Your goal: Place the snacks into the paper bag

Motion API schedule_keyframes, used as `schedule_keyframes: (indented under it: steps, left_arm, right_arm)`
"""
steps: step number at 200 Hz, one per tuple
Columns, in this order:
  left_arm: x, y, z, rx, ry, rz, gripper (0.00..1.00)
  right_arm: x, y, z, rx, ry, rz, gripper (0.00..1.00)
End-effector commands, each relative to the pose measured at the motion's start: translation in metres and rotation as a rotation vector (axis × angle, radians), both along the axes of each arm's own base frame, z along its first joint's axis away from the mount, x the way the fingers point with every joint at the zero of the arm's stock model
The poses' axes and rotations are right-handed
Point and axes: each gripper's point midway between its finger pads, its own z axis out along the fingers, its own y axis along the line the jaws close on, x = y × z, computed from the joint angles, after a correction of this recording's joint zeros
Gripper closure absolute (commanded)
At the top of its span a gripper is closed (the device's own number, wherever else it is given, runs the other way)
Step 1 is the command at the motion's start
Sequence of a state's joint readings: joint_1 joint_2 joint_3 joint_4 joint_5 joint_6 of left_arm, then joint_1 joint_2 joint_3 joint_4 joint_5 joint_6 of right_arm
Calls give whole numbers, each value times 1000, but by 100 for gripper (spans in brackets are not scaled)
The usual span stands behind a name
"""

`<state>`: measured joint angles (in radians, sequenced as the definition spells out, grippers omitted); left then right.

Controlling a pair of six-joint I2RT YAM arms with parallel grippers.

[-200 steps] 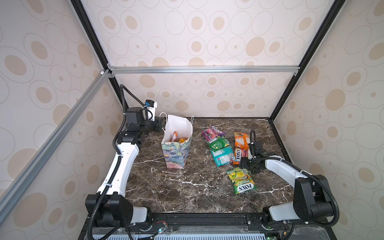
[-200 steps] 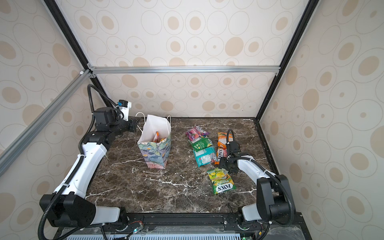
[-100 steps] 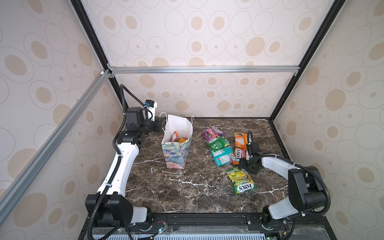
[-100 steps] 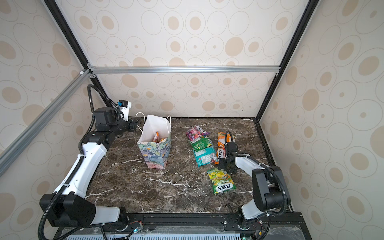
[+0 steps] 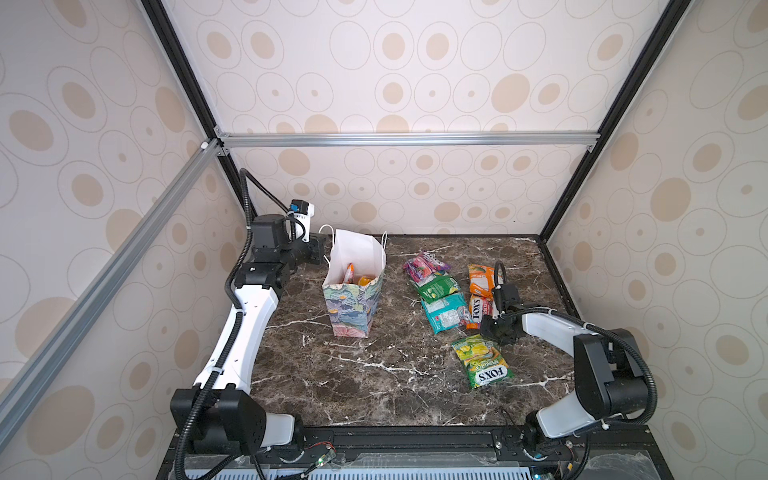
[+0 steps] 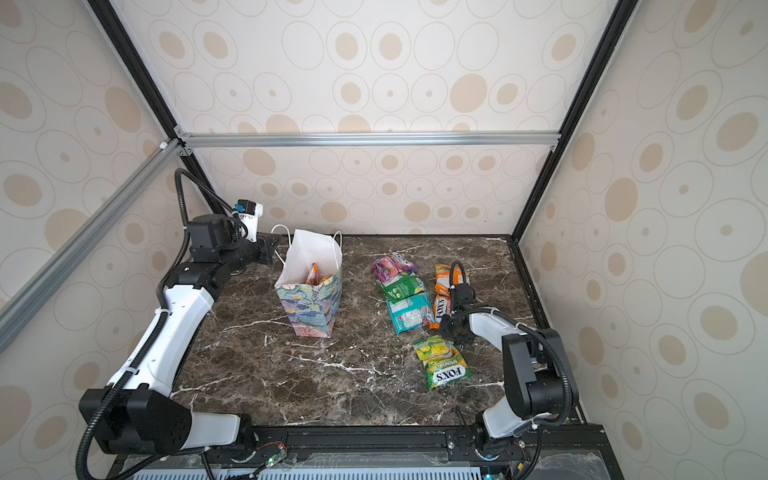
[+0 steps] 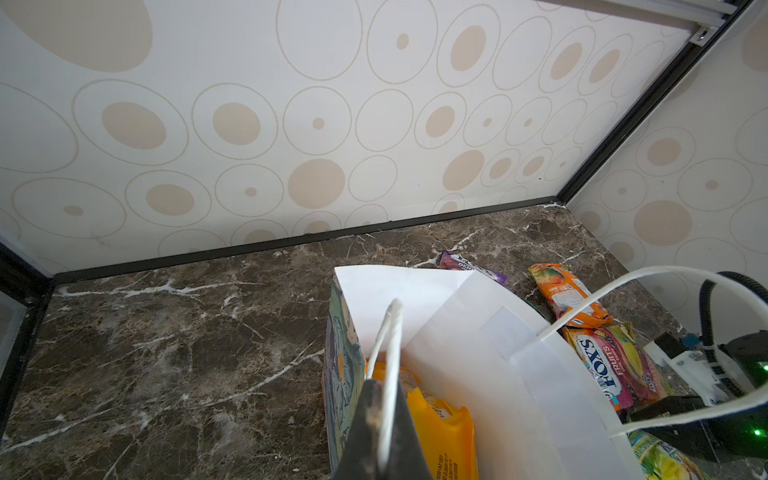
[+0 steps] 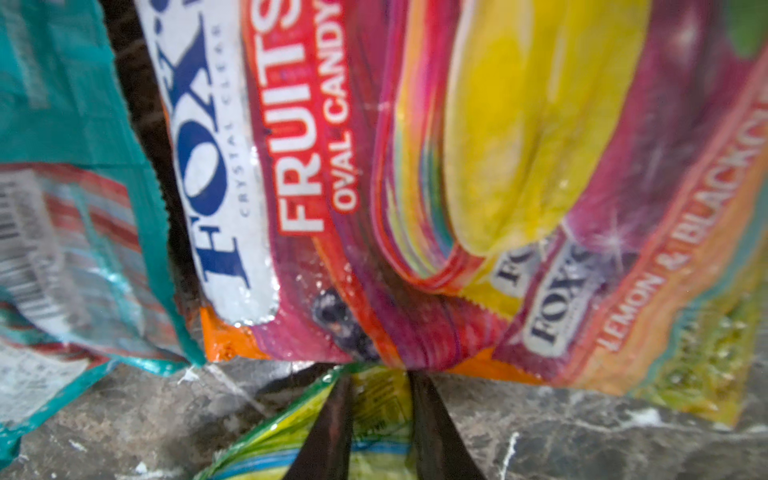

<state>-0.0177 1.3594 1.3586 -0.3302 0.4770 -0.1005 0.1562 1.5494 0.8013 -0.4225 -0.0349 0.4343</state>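
Right wrist: R gripper [image 8: 380, 374] low, at yellow-green packet's edge; L gripper [image 7: 384, 390] clamps bag cord [image 7: 392, 332].

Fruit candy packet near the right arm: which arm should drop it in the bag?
Right: the right fingers are close to the fruit candy packet, while the left fingers hold the bag by its cord handle.

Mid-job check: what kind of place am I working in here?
Probably a purpose-built robot test cell, not a home: patterned panel walls mounted on a black and aluminium frame, enclosing a marble-look tabletop.
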Motion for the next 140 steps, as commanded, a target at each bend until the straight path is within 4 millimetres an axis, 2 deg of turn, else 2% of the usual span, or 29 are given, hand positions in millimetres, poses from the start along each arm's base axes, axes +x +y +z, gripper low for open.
schedule_keyframes:
  steps: [1, 22, 91, 116, 136, 140]
  left_arm:
    - [-3, 2, 22, -2, -47, 0, 97]
    - [-2, 2, 22, -2, -47, 1, 97]
    - [-3, 2, 22, -3, -50, 0, 98]
    - [-4, 1, 24, -4, -53, -1, 98]
    - [-3, 1, 23, -5, -51, -1, 98]
    - [-3, 2, 23, -6, -50, 0, 98]
  right_arm:
    - [-11, -1, -10, 1, 44, -8, 87]
    - [-10, 1, -4, 14, 30, -6, 100]
    - [-8, 10, 45, 85, -106, 6, 100]
    - [-10, 11, 55, 92, -126, 15, 100]
    - [-17, 16, 56, 111, -81, 50, 100]
    - [-21, 17, 56, 109, -58, 58, 94]
